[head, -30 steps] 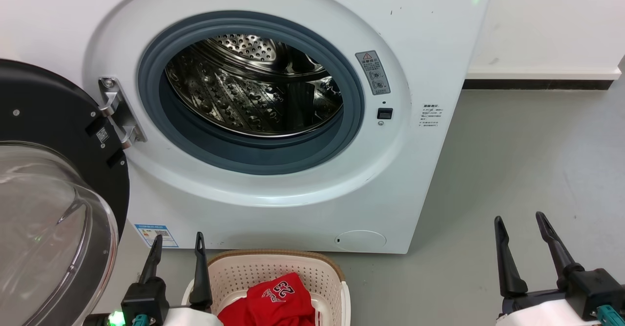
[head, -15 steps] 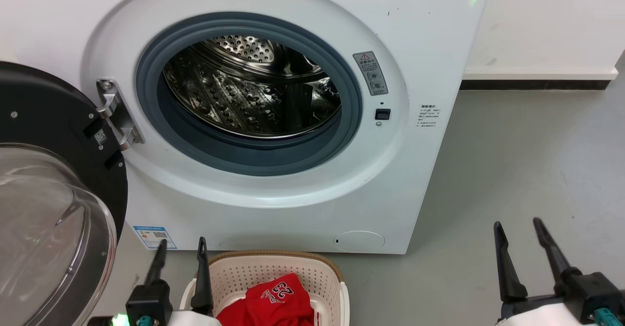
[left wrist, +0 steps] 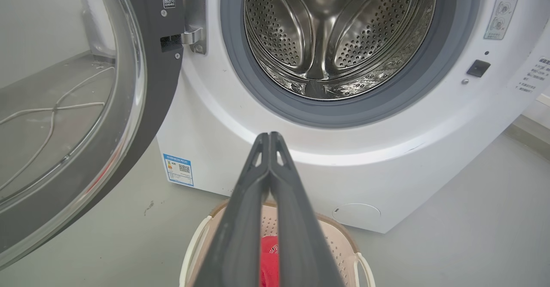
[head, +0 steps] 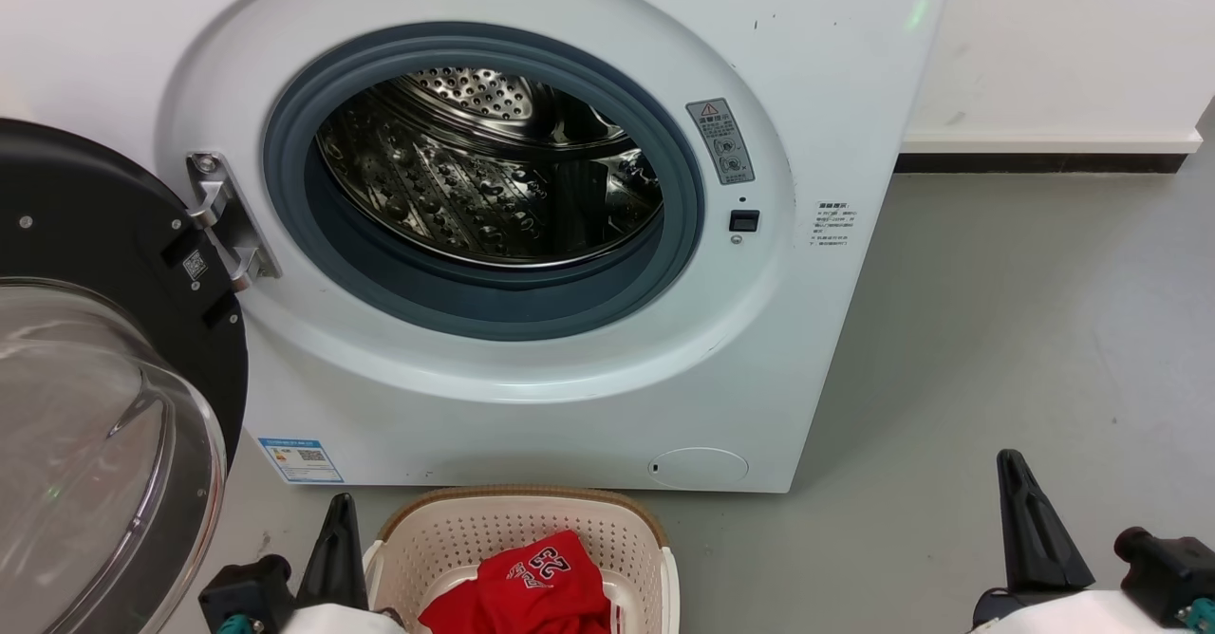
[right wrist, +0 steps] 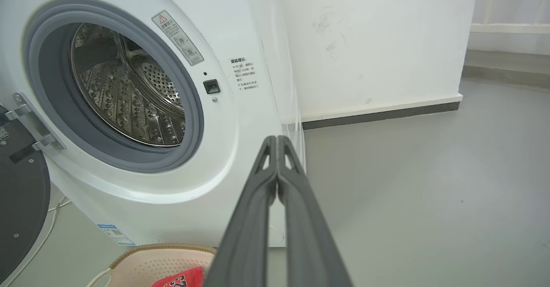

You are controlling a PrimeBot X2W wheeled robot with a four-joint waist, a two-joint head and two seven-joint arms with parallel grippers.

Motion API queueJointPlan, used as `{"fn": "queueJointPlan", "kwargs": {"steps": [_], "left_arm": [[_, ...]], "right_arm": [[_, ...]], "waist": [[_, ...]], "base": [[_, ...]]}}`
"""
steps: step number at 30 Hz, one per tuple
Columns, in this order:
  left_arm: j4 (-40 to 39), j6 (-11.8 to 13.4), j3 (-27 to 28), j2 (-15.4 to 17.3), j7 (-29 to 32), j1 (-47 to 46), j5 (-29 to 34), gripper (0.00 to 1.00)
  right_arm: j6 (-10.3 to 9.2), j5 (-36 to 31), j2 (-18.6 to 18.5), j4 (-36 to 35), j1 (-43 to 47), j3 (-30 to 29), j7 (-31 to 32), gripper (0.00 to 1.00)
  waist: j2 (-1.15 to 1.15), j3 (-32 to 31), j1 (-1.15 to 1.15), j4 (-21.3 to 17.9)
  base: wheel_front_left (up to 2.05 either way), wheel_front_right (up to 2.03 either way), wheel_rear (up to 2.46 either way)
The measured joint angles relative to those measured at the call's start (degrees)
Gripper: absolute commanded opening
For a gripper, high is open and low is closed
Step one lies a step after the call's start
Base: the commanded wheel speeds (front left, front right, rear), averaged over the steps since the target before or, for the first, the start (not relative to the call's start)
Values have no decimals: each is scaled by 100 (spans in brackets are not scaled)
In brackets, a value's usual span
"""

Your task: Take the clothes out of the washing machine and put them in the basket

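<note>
Far left, the black-rimmed round glass door (head: 114, 397) hangs wide open. Next, the left end effector (head: 339, 512) sits just beside the left rim of the cream perforated plastic basket (head: 532, 499), its long dark fingers pressed together on nothing. The bright red clothes (head: 536, 587) lie in the basket, number 23 jersey on top; I can't separate a second garment from here. The basket stands on the grey floor (head: 997, 311), close in front of the large white front-loading washing machine (head: 570, 406). Its perforated steel drum (head: 484, 178) looks bare. Far right, the right end effector (head: 1011, 471) is over the floor, well apart from everything, also clamped shut and empty. My read: unload done or nearly done. Risks: a sideways move of the left arm could clip the light basket and shove or tip it, since it's that close. The open door sits in the left arm's sweep. Something small behind the grey gasket lip could get missed. On views: the left wrist view looks straight down the drum to the back wall and lifter ribs, while the head view's steeper angle gives the lower drum wall. It also catches a pale cable on the floor through the door glass. The head view reads the 23, but the left wrist view gets just a red sliver between its fingers.
</note>
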Motion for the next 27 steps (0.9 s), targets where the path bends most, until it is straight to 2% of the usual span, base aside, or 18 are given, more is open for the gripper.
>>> {"fn": "queueJointPlan", "kwargs": {"steps": [27], "left_arm": [[79,-311,210,-1,601,-319,-2650,0]], "right_arm": [[0,2806,-85,278,-391,13,536,0]], "waist": [[0,31,0,-3]], "base": [[0,0,0]]}}
